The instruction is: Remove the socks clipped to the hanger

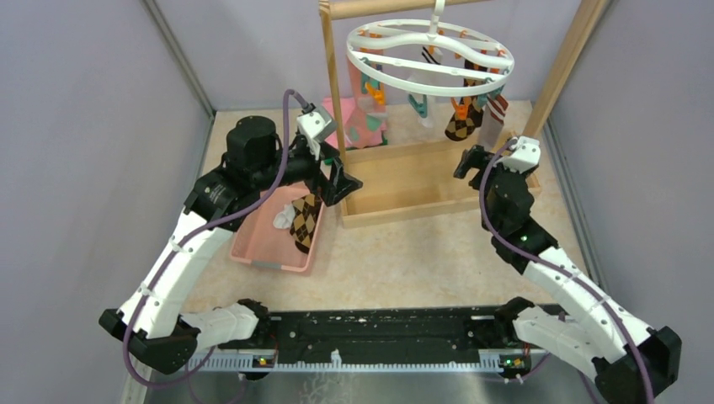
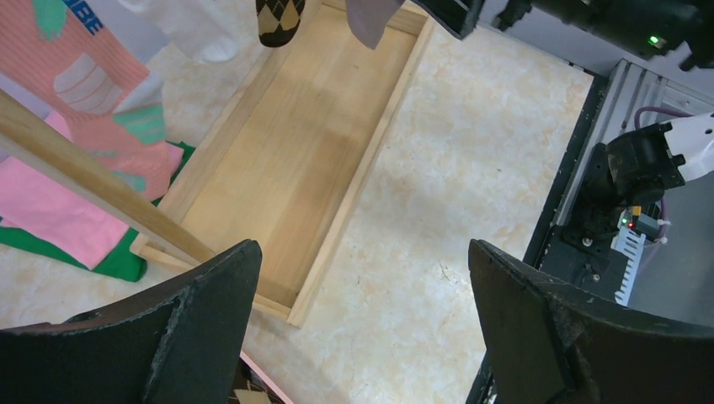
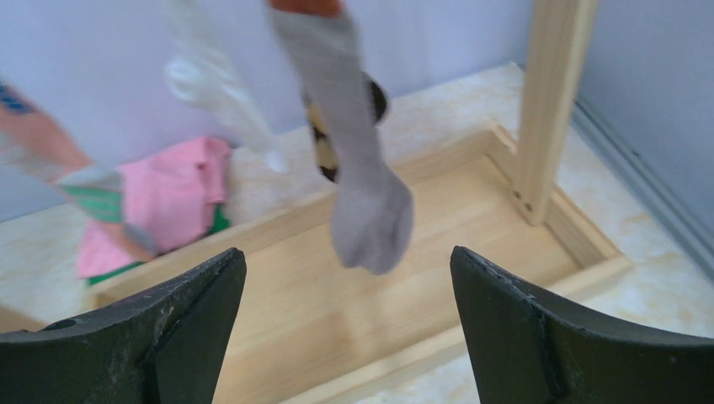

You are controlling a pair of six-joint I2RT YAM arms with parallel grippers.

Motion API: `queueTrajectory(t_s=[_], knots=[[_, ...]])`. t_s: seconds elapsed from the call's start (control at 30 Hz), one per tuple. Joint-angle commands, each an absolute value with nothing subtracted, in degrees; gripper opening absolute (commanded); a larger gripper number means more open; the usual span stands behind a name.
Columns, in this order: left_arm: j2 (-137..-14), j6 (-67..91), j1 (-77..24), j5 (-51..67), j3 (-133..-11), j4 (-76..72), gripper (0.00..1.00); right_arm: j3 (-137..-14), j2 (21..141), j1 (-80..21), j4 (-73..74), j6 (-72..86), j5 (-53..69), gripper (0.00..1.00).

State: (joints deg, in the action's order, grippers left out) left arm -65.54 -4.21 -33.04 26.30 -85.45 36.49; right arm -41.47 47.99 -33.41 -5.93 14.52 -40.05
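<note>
Several socks [image 1: 464, 120] hang under the hanger [image 1: 379, 81]; your right tool [image 3: 347, 252] and left tool [image 2: 362, 248] gape empty (pinch the grey sock [image 3: 370, 210] next).

Soft, even light is cast from overhead, and only faint shadows are thrown on the pale table [image 1: 404, 261]. In the right wrist view the hanging socks [image 3: 366, 194] are smeared by motion blur; the left wrist view is rendered sharp.

white hanger [image 1: 421, 87], brn argyle sock [image 1: 461, 124], grey sock [image 3: 366, 210], pink bin [image 1: 253, 244]
</note>
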Motion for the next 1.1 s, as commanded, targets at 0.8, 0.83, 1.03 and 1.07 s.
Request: queueTrajectory(t_s=[0.8,0.83,1.03,1.07], knots=[[-64.3,-5.3,-32.6,28.6,-88.3,37.8,0.99,-46.7,52.9,-21.8,-12.2,10.6,-22.4,0.00],[-64.1,-5.5,-32.6,28.4,-88.3,37.7,0.99,-46.7,52.5,-21.8,-10.8,12.2,-20.1,0.00],[-64.4,-4.3,-32.6,30.5,-88.3,37.7,0.99,-46.1,50.3,-22.4,-5.4,22.2,-5.5,0.00],[-64.5,-4.2,-32.6,30.9,-88.2,37.7,0.99,-45.9,49.8,-22.7,-5.2,23.2,-4.3,0.00]])
